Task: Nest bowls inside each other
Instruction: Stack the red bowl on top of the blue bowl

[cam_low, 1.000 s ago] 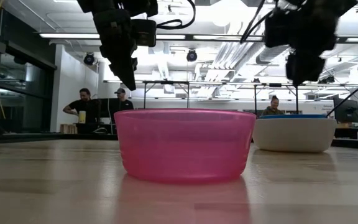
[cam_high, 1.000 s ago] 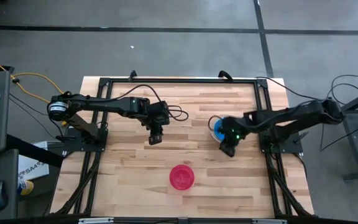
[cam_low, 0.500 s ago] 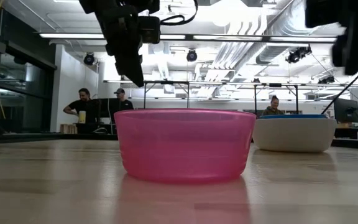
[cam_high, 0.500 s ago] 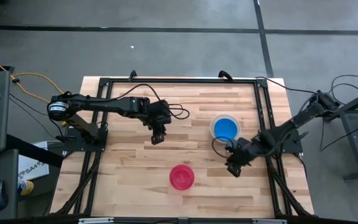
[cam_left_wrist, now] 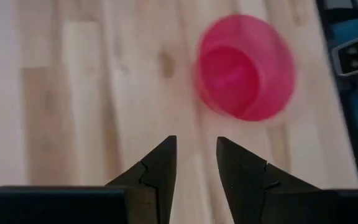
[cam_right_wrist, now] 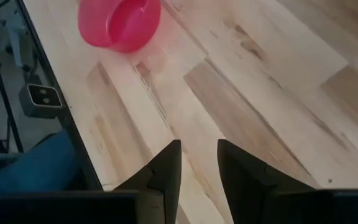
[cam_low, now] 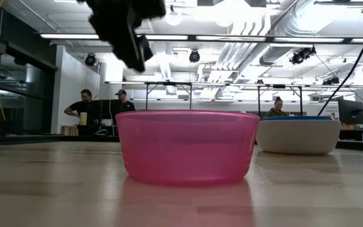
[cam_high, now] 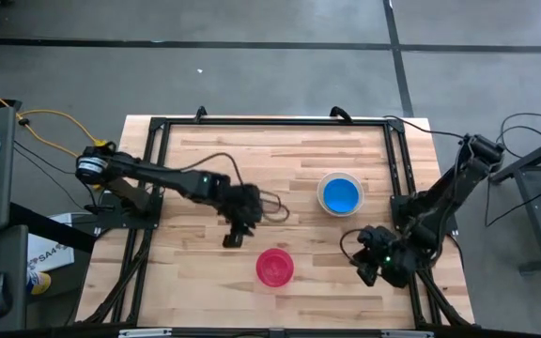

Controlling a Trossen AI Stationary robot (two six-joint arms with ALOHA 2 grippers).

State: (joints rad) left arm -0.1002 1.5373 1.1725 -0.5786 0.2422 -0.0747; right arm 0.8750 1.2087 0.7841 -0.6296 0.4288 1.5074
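The pink-red bowl (cam_high: 274,267) sits alone at about six o'clock on the wooden surface (cam_high: 186,282). The white bowl (cam_high: 340,193) (blue nested inside, perhaps others beneath) stands toward two o'clock. The left end effector (cam_high: 234,238) hovers at ten o'clock from the pink-red bowl, fingers slightly parted, empty. The right end effector (cam_high: 368,272) waits at four o'clock, likewise empty.

The right gripper (cam_right_wrist: 198,163) hangs over bare wooden table (cam_right_wrist: 272,93), its two dark fingers (cam_right_wrist: 166,165) parted by a narrow gap with nothing between them. A pink-red bowl (cam_right_wrist: 119,23) stands upright on the planks toward eleven o'clock from the fingertips, well apart from them. At about nine o'clock, past the table's dark edge rail, a small grey box (cam_right_wrist: 41,99) sits beside something blue (cam_right_wrist: 33,168).
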